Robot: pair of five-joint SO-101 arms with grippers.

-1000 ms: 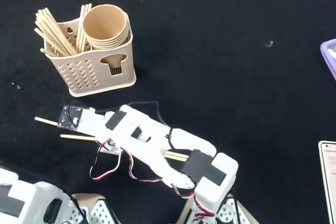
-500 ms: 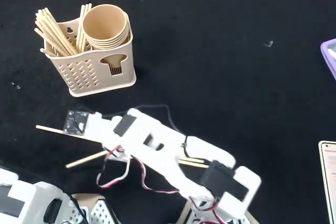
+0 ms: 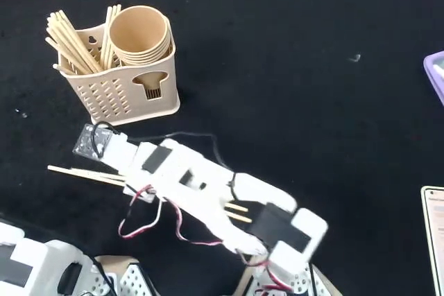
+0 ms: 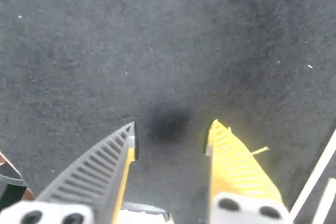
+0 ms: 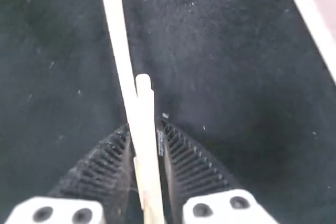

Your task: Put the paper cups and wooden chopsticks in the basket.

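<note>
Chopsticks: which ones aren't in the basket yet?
The pair held roughly level, clamped in the right gripper, in front of the basket. At least one more lies on the table under the right arm; the rest stand upright inside it, beside the stacked paper cups.

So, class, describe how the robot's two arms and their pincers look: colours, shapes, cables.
The right arm is blocky white plastic with black motor housings and looping red and black cables. The right pincer has two dark, ribbed, tapering fingers on white mounts. The left pincer has one grey and one yellow ribbed finger.
</note>
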